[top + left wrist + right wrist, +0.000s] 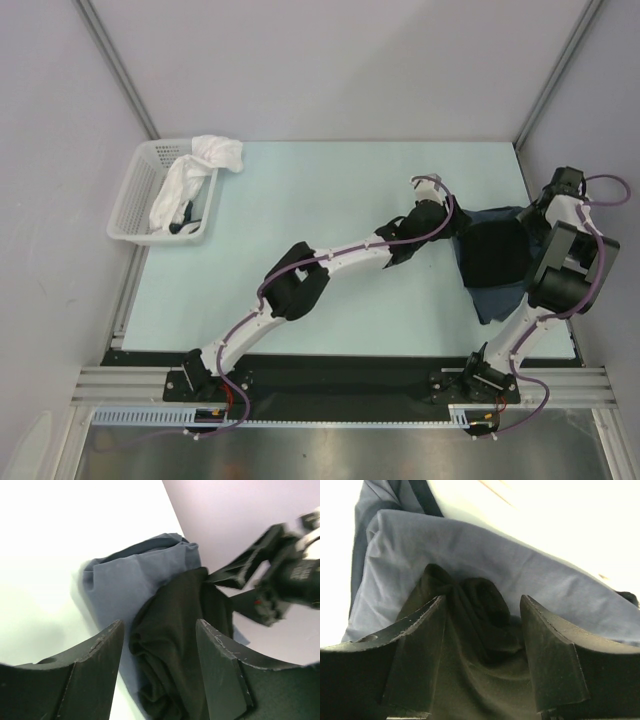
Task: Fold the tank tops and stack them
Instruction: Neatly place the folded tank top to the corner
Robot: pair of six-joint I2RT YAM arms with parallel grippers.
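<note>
The black tank top (495, 255) lies folded on the slate-blue tank top (497, 300) at the right side of the table. My left gripper (446, 220) hangs at the stack's left edge. Its wrist view shows it open (159, 622) above the rumpled black top (170, 650), with the blue top (125, 580) spread beneath. My right gripper (528, 215) is at the stack's far right corner. It stands open (482, 599), its fingers either side of a bunched fold of the black top (480, 610), and the blue top (485, 555) lies beyond.
A white lattice basket (135, 200) stands at the table's far left with a white cloth (205, 160) draped over its rim. The right wall's frame post (560, 70) runs close behind the stack. My right gripper (280, 575) shows in the left wrist view.
</note>
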